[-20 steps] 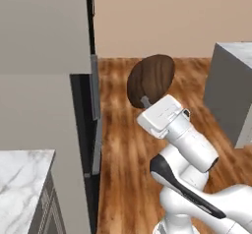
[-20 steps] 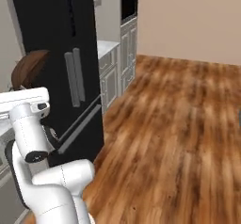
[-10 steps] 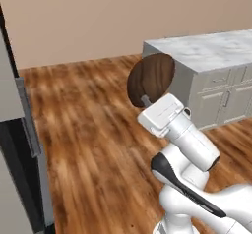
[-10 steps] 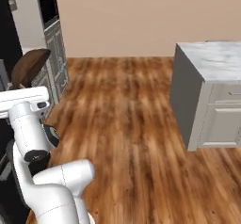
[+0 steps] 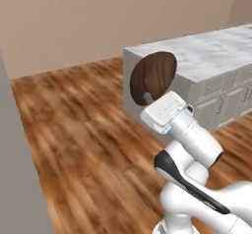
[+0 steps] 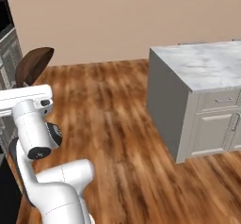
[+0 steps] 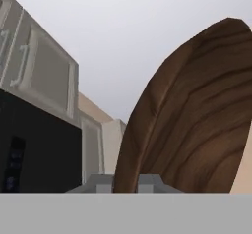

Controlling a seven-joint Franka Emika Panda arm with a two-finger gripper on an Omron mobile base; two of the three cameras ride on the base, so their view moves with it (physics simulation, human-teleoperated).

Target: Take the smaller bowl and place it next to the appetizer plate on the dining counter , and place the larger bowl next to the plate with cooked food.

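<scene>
The tool (image 5: 146, 98) pinches the brown bowl (image 5: 153, 75) by its rim, held upright mid-carry; next, reach the marble surface (image 6: 202, 68) and find the appetizer plate.

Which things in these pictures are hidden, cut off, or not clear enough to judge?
- Gripper fingertips: in the left base view the smaller bowl covers one of them; the grip point is not clear.
- Smaller bowl in the hand view: its right side and bottom are cut off.
- Dining counter: the right edge cuts it in both base views, so what stands further along it cannot be judged.
</scene>
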